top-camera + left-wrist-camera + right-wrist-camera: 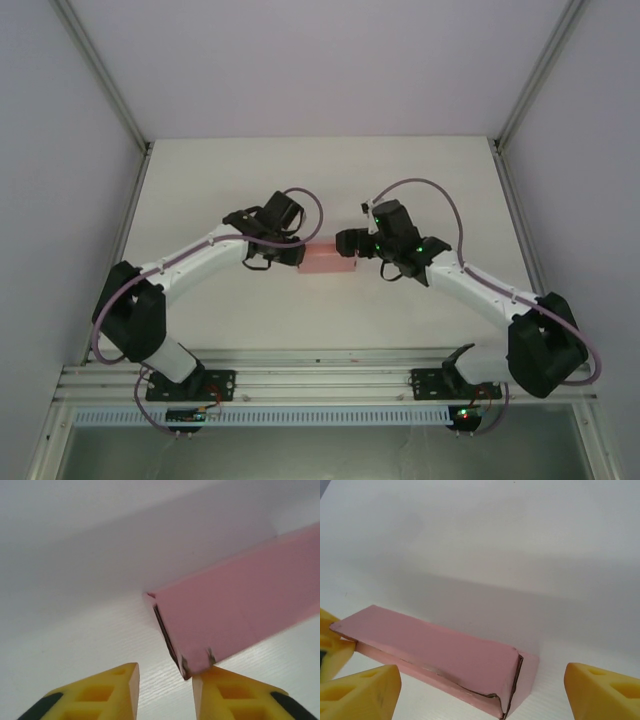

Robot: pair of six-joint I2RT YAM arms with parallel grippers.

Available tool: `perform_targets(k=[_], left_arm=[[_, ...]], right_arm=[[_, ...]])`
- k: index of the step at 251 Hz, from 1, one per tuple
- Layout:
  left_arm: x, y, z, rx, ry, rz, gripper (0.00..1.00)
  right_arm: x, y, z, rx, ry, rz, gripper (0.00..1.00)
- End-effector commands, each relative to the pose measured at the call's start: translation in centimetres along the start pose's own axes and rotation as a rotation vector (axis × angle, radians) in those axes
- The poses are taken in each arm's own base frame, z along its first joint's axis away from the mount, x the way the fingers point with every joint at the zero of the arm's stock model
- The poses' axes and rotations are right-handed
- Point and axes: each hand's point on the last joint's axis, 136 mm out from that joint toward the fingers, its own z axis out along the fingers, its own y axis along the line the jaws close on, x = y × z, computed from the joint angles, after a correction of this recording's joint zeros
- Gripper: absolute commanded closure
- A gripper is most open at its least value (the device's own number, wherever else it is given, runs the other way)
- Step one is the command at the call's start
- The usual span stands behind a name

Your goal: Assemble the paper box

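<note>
Surveying the cell from above, we note a flat white table top (230, 190), closed in by plain pale walls (320, 60) and silver aluminium corner posts (100, 72). The small rectangular pink paper box (328, 259) lies flat on this surface and serves as our reference. A ribbed aluminium rail (320, 372) crosses the table edge well to the near side of the box, where the arm bases are bolted.

The box is folded into a long, low form, with its length running from one arm to the other. In the right wrist view its top panel is smooth. The near end flap is tucked in but gapes slightly, showing a dark seam and a crumpled lower edge. The left wrist view shows a similar dark slit along the opposite end.

The left gripper (165, 677) sits at the box's left end with its yellow wedge fingers (100, 695) apart. One fingertip touches the lower corner of that end, and nothing is clamped. The right gripper (481, 675) sits at the box's right end with its jaws spread wide. The box lies between them, nearer one finger, and is not gripped.
</note>
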Motion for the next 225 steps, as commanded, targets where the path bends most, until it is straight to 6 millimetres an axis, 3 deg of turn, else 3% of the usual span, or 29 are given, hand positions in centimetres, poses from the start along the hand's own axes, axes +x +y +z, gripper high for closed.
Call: perform_targets(k=[1, 47, 62, 76, 150, 225], left_arm=[[-0.4, -0.7, -2.4, 0.035, -0.026, 0.021, 0.64], [-1.8, -1.5, -5.6, 0.078, -0.113, 0.034, 0.42], [-2.5, -1.2, -6.1, 0.068, -0.151, 0.007, 0.26], [-3.1, -0.8, -6.0, 0.069, -0.172, -0.031, 0.00], [-5.3, 1.4, -1.3, 0.173, -0.131, -0.246, 0.00], [-2.9, 1.1, 1.0, 0.263, -0.091, -0.251, 0.02]], right_arm=[[-0.4, -0.5, -0.1, 0.013, 0.028, 0.053, 0.15], [-0.5, -2.1, -0.5, 0.049, 0.041, 0.109, 0.15], [-0.4, -2.7, -0.5, 0.065, 0.043, 0.123, 0.15], [-0.3, -3.1, -0.4, 0.068, 0.051, 0.133, 0.16], [1.2, -4.3, 0.8, 0.073, 0.094, 0.135, 0.16], [4.0, -5.3, 1.6, 0.075, 0.143, 0.139, 0.19]])
